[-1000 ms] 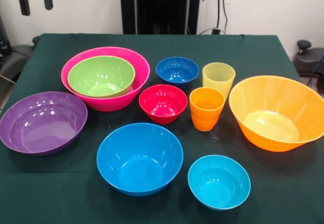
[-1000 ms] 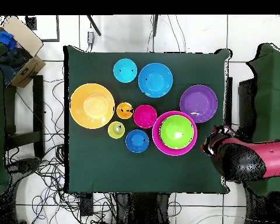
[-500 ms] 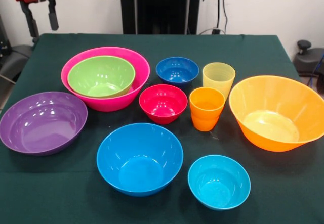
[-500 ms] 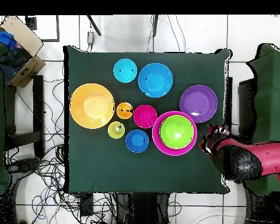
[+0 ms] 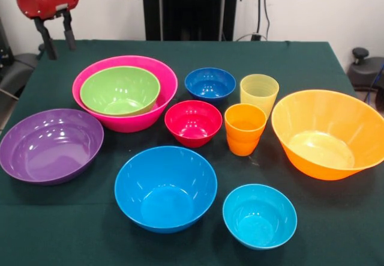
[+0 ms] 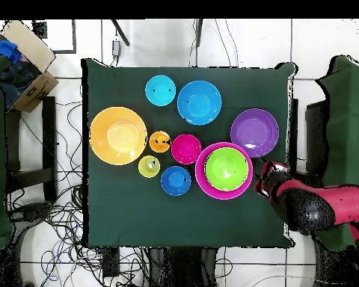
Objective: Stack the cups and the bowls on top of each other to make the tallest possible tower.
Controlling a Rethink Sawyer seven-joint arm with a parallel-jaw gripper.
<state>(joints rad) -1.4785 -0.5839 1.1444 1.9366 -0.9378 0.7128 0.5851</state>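
Front view: green bowl (image 5: 120,90) nested in pink bowl (image 5: 157,98); fingers (image 5: 58,38) spread, empty

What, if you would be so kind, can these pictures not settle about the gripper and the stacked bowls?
- Gripper: the front view shows two dark fingers apart; the overhead view hides them beneath the red arm.
- Pink bowl: its floor is covered by the green bowl nested inside, in both views.
- Arm: cut off by the top edge in the front view.
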